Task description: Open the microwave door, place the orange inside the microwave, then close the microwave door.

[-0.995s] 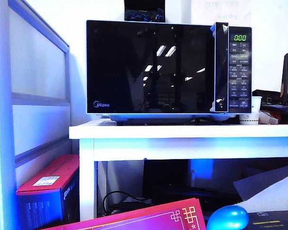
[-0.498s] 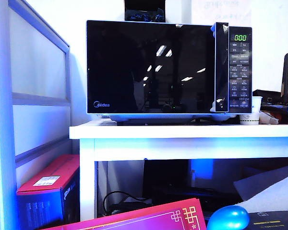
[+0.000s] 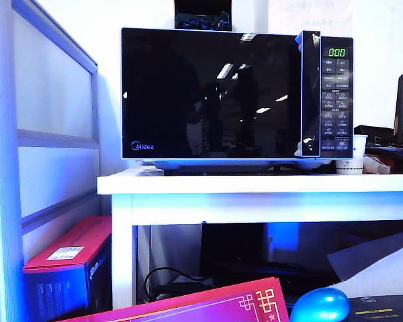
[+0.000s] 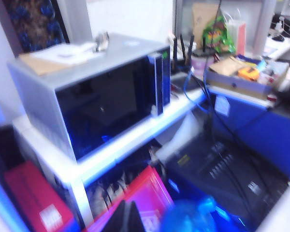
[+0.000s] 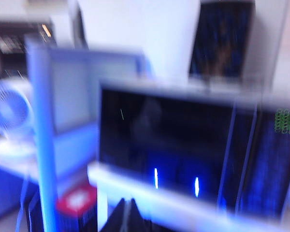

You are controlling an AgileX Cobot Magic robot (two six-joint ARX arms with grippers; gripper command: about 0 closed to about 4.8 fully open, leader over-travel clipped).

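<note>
The microwave door (image 3: 208, 94) is a glossy black panel with a Midea logo and stands shut, its vertical handle strip (image 3: 310, 94) beside the lit control panel (image 3: 336, 94). No arm shows in the exterior view. My left gripper (image 4: 128, 216) is shut and empty, its dark tips together, well in front of the door (image 4: 106, 106) and lower than it, over a pink sheet. My right gripper (image 5: 127, 207) is shut and empty too, and faces the door (image 5: 159, 140) from a distance in a blurred view. The orange is in no view.
The microwave stands on a white table (image 3: 255, 184) with a paper cup (image 3: 349, 164) at its right. Below lie a red box (image 3: 70, 265), a pink sheet (image 3: 208, 305) and a glossy blue ball (image 3: 320, 305). A framed partition (image 3: 47, 134) stands at the left.
Only the reflections in the black door glass have shifted. The door stays shut, and the table, box and blue ball have not moved.
</note>
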